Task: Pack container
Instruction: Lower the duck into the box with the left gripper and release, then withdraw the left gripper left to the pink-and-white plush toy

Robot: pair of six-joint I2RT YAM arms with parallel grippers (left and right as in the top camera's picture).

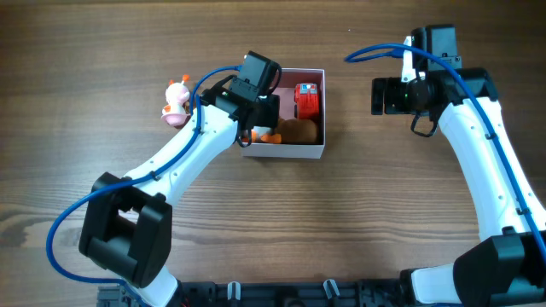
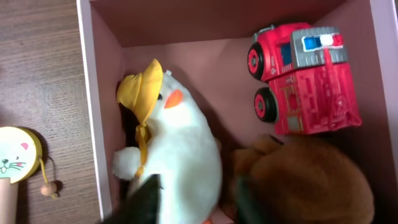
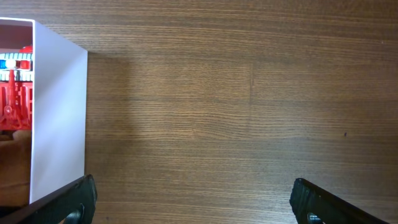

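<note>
The container (image 1: 283,153) is a white-walled box with a pink inside (image 2: 205,56). In it lie a red fire truck (image 1: 308,100) (image 2: 301,81), a brown plush (image 1: 300,130) (image 2: 311,180) and a white duck with a yellow cap (image 2: 186,143). My left gripper (image 1: 256,125) (image 2: 198,202) reaches into the box's left side, its fingers closing over the duck's body. The right gripper (image 1: 380,95) (image 3: 193,202) hovers over bare table to the right of the box, wide open and holding nothing. In the right wrist view the box's white wall (image 3: 59,118) shows at the left.
A small pink and white toy (image 1: 177,104) stands on the table just left of the box. In the left wrist view a round cat-face rattle drum shows outside the box wall (image 2: 87,93). Wooden table stretches all around.
</note>
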